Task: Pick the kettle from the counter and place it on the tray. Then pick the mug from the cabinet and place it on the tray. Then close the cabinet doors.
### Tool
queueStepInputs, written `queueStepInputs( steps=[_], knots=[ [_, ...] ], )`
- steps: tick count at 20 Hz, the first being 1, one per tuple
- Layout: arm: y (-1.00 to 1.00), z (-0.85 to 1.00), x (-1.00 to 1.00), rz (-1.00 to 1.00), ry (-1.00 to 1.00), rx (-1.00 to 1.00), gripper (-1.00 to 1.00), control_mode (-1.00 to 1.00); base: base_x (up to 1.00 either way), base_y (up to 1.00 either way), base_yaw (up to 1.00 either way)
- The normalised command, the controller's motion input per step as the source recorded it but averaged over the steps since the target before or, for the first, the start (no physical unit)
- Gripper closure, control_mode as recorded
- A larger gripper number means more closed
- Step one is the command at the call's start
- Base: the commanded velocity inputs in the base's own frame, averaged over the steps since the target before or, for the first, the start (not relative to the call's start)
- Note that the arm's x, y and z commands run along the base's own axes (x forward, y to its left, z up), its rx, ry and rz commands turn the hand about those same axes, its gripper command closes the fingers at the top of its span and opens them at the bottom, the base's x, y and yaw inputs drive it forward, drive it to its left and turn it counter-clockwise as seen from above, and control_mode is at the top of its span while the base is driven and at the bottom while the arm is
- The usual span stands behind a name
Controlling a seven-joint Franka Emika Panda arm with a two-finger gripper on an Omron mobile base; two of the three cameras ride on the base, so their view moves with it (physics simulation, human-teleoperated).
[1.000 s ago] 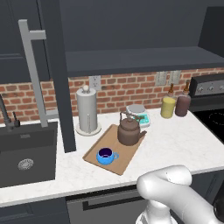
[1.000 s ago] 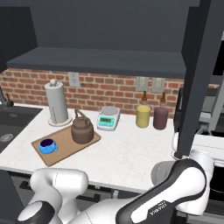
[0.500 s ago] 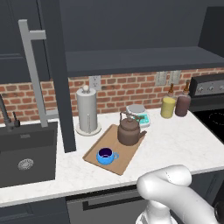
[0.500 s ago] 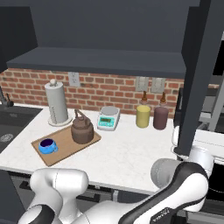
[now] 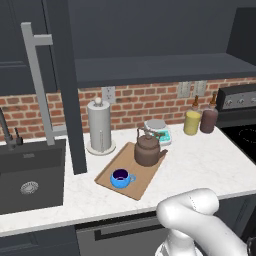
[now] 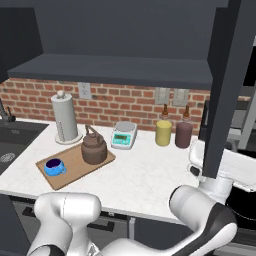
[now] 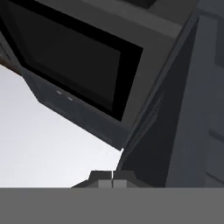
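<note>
Right now I see the kettle [image 5: 148,150] standing upright on the tray [image 5: 142,182], toward its far end, and the mug [image 5: 120,178] sitting on the same board nearer the front edge, its handle turned to the right in the left base view. Kettle and mug are near each other but apart. The tray lies at an angle on the counter [image 5: 200,167], just beside the paper-towel holder [image 5: 99,126] and close to the sink [image 5: 30,175].

Behind the kettle a small scale [image 6: 124,135] rests by the brick wall, and further right stand a yellow canister [image 6: 163,132] and a brown canister [image 6: 183,133], side by side.

Both cabinet doors are swung open — the left one [image 5: 65,85] edge-on with its silver bar handle [image 5: 39,85], the right one [image 6: 227,85] edge-on in the right base view. The cabinet [image 5: 150,35] shows a dark interior.

From the hand view, my gripper [image 7: 112,181] has its tips pressed together, grasping nothing — just ahead of them is a dark panel edge, though I cannot tell whether they touch it.
</note>
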Motion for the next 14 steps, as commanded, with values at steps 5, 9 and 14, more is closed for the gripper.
queueStepInputs(
  steps=[5,9,14],
  knots=[
    [0.10,0.17,0.00,0.00,-0.14,-0.05,1.00,-1.00,0.00,0.00,0.00],
    [0.00,0.17,-0.03,0.00,-0.03,-0.04,1.00,-1.00,0.00,0.00,0.00],
    [0.00,0.13,-0.22,-0.01,0.00,-0.06,1.00,-1.00,0.00,0.00,0.00]
  ],
)
